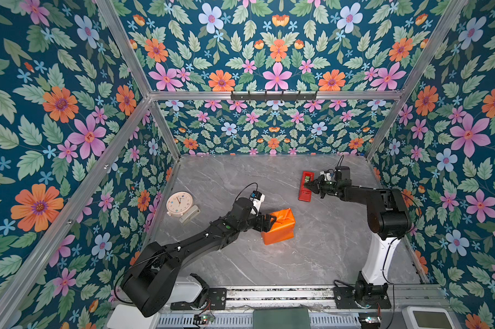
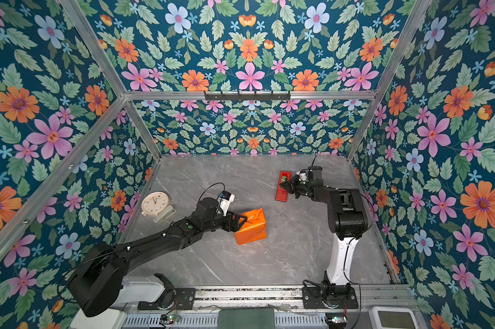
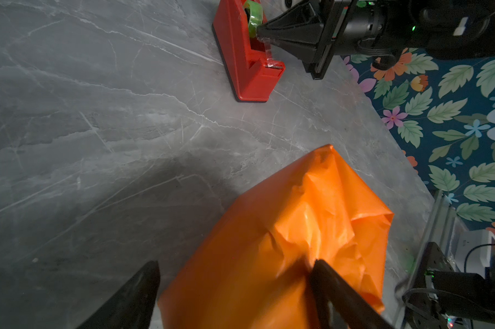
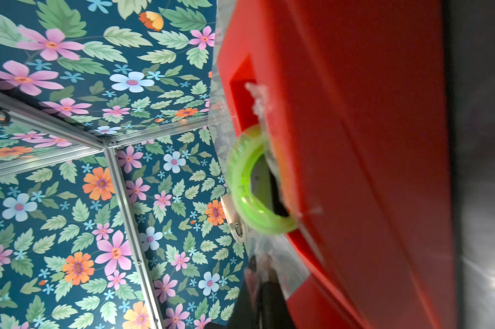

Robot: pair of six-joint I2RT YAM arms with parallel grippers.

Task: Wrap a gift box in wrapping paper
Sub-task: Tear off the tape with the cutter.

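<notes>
You have the wrapping paper (image 1: 279, 229) bundled mid-table (image 1: 326, 250), with the left gripper (image 1: 270, 223) against its left side. The tape dispenser (image 1: 306, 188) stands behind it, rightward, the right gripper (image 1: 308, 185) at it. The clock (image 1: 179, 203) lies far left.

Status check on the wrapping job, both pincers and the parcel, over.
Left pincer open, one finger on the wrapping paper. Right pincer shut at the tape dispenser. Gift box fully covered. Clock off to the side.

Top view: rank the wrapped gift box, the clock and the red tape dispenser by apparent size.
Largest: wrapped gift box, then clock.
Smallest: red tape dispenser, much narrower.
</notes>
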